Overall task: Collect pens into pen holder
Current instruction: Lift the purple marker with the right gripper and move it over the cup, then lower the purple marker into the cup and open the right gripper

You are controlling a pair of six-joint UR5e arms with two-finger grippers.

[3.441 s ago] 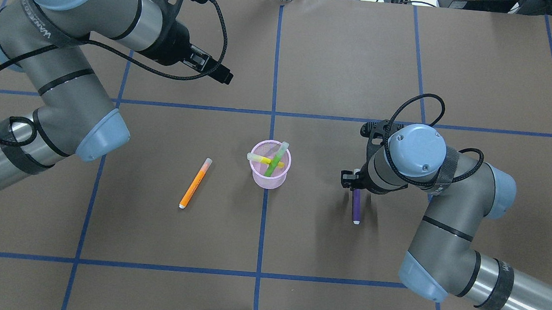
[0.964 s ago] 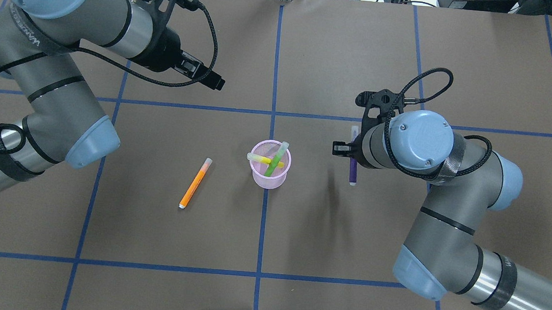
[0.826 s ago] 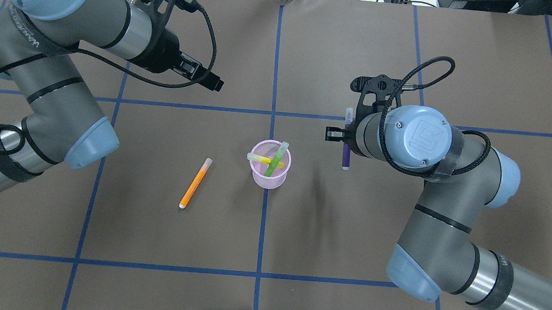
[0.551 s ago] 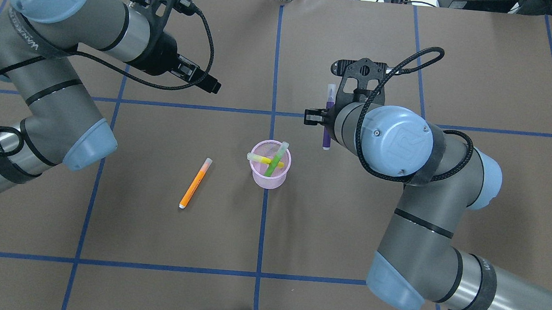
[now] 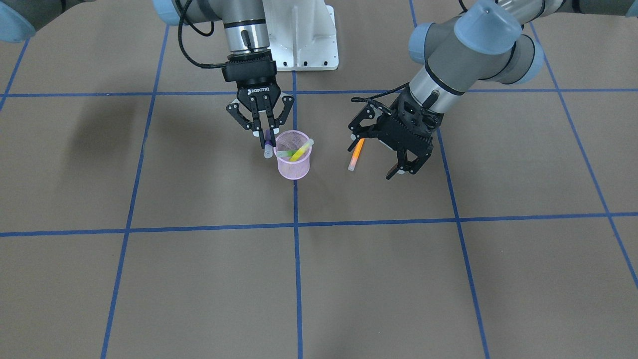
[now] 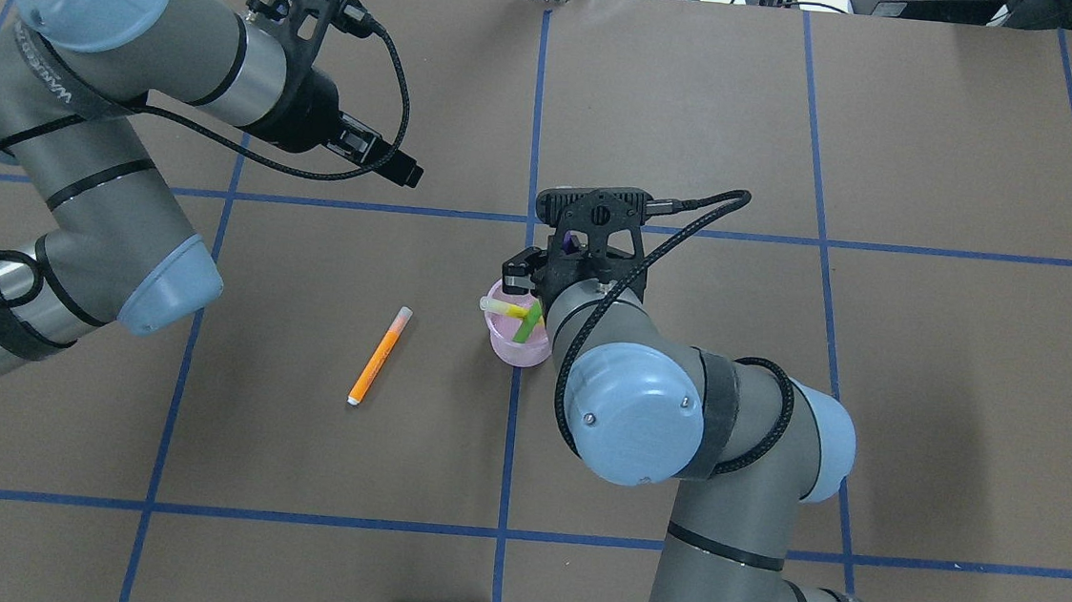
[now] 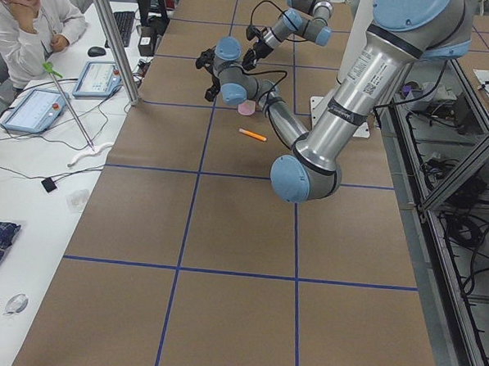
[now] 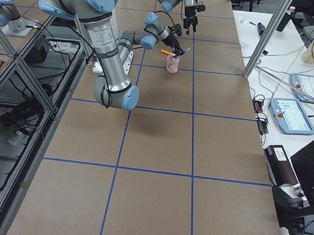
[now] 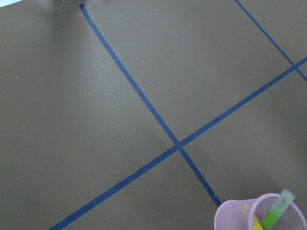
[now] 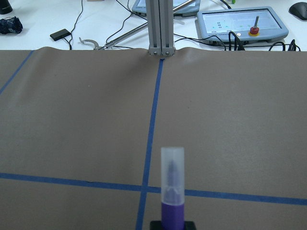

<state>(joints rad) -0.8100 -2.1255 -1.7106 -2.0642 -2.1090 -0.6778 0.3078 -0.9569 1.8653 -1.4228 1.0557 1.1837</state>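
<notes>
**Purple pen off the table, now at the holder's rim**

Purple pen: 3.4 s ago it lay flat on the table, well to the robot-right of the pen holder. It is now lifted and carried in, with its pale cap just beside the rim and not yet inside. It has a slim violet barrel with the translucent cap leading, and it is tilted, not upright.

Right gripper: jaws pinched almost closed on the barrel.

Holder: pink mesh, with the yellow pen and green pen leaning crossed inside.

Judgement: the third pen is one drop away but needs tipping first.

Orange pen: lies on the table at the holder's robot-left.

Left gripper: hangs beyond the orange pen, jaws spread wide and empty.
</notes>
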